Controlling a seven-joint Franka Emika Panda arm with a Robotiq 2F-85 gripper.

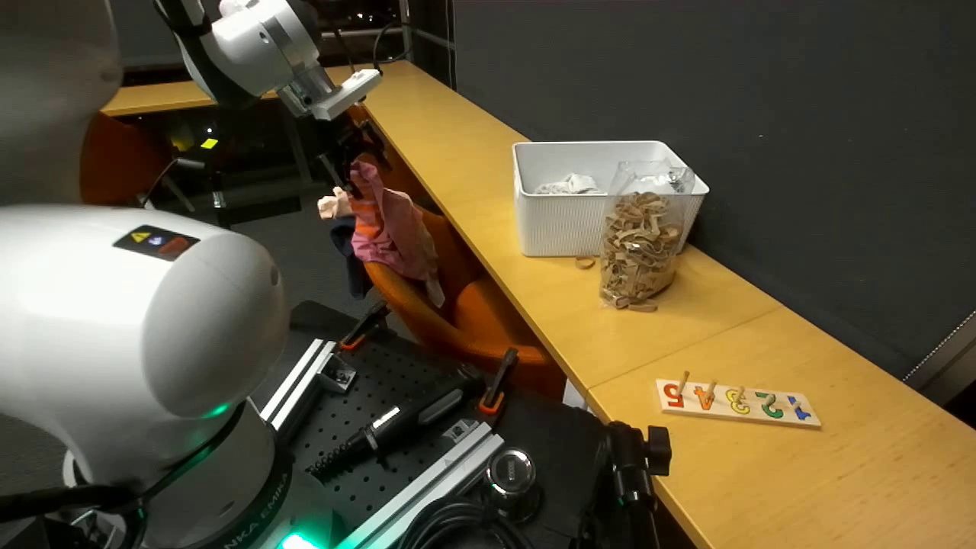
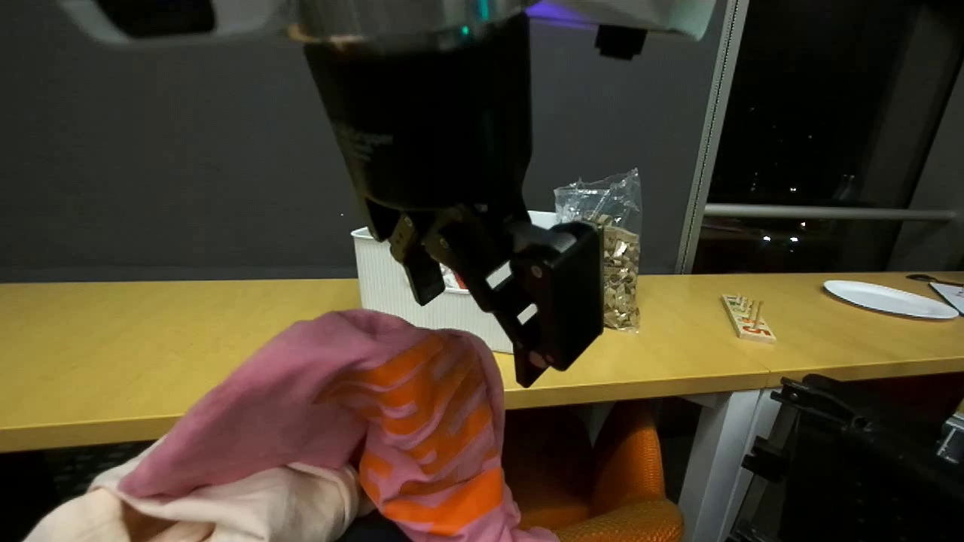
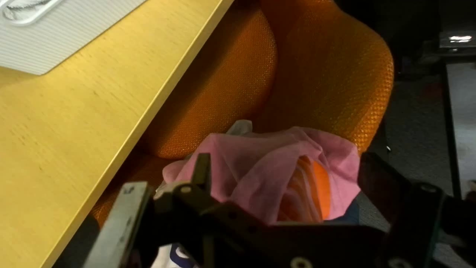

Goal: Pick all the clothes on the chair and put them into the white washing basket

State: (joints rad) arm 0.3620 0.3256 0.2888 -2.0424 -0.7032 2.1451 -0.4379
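Observation:
A pink cloth with orange print [image 1: 396, 229] hangs over the back of the orange chair [image 1: 488, 324]. It also shows in an exterior view [image 2: 294, 406] and in the wrist view [image 3: 256, 167]. A cream cloth [image 2: 263, 500] and a dark blue cloth [image 1: 351, 255] lie under it. A white piece with blue print [image 3: 166, 257] shows at the wrist view's bottom edge. My gripper [image 3: 288, 173] is open and empty, its fingers wide apart just above the pink cloth; whether they touch it is unclear. The white basket [image 1: 560, 225] stands on the table with a whitish cloth [image 1: 570, 184] inside.
The wooden table [image 1: 473, 175] has its edge beside the chair. A clear bag of brown bands [image 1: 640, 244] stands against the basket's front. A number peg board [image 1: 736, 402] lies farther along. A black cart [image 1: 366, 412] with clamps and a dark wall border the area.

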